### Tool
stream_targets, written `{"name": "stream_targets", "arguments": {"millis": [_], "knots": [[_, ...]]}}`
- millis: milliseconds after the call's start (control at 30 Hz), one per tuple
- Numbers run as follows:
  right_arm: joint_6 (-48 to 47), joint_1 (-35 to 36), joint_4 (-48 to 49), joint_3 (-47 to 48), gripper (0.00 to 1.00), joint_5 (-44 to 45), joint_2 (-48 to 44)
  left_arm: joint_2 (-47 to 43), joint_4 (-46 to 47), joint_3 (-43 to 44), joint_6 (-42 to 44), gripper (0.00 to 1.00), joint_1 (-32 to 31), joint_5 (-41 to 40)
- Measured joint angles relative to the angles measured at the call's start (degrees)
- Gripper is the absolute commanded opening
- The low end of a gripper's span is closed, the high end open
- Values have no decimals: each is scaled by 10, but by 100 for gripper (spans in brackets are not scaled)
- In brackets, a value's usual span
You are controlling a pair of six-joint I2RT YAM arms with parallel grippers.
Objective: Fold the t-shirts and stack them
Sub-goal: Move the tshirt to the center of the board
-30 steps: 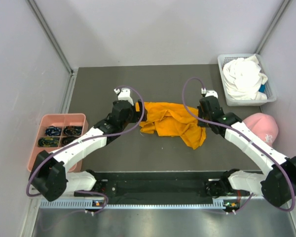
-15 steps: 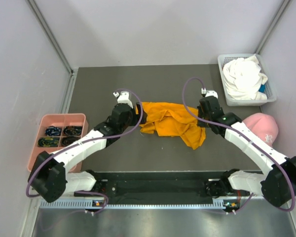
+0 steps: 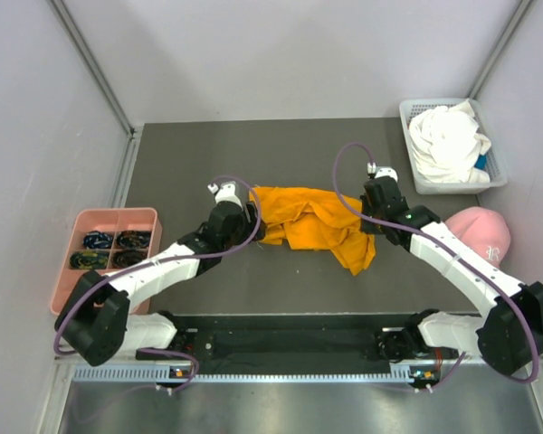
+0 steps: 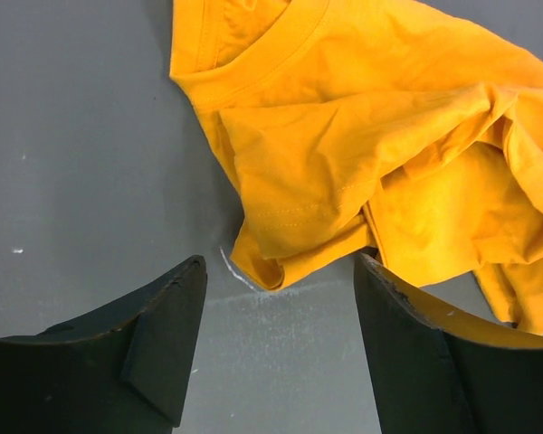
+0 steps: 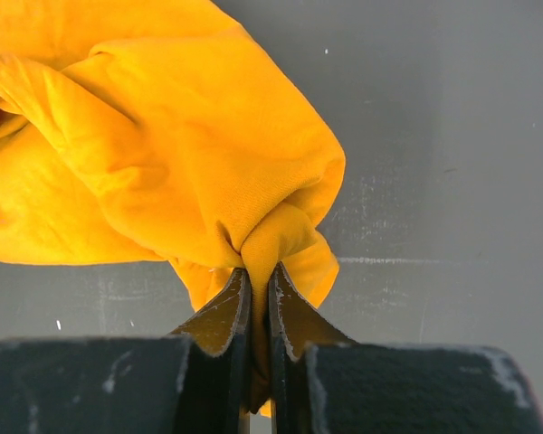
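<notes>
The orange t-shirt (image 3: 312, 221) lies crumpled on the dark table, its collar toward the left. My left gripper (image 3: 251, 223) is open and empty at the shirt's left edge; in the left wrist view (image 4: 276, 271) a folded orange hem (image 4: 290, 244) lies just ahead of the gap between the fingers. My right gripper (image 3: 373, 210) is shut on a pinch of the orange shirt at its right side, and the bunched cloth (image 5: 253, 235) rises from between the jaws in the right wrist view. The white t-shirt (image 3: 448, 140) sits bunched in the basket at the back right.
A white basket (image 3: 416, 181) stands at the back right. A pink cap (image 3: 480, 235) lies beside the right arm. A pink tray (image 3: 113, 217) with small dark items is at the left, on the table's edge. Grey walls close in the sides.
My left gripper has come lower at the shirt's left edge. The right gripper and the shirt have barely moved.
</notes>
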Motion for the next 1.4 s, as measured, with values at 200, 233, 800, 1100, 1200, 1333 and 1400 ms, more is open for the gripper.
{"name": "stream_targets", "arguments": {"millis": [200,233,800,1100,1200,1333,1400], "knots": [[0,0,0,0,0,-2,2,23,34,0,-7,57,0,3],[0,0,0,0,0,-1,2,29,41,0,-10,56,0,4],[0,0,0,0,0,-1,5,62,89,-4,-17,50,4,12],[0,0,-5,0,0,-1,7,82,111,-4,-16,33,8,9],[-1,0,-5,0,0,-1,7,92,118,-4,-14,15,9,8],[-1,0,-5,0,0,-2,7,100,124,-4,-14,0,10,8],[-1,0,-5,0,0,-2,7,102,124,-4,-12,0,10,9]]}}
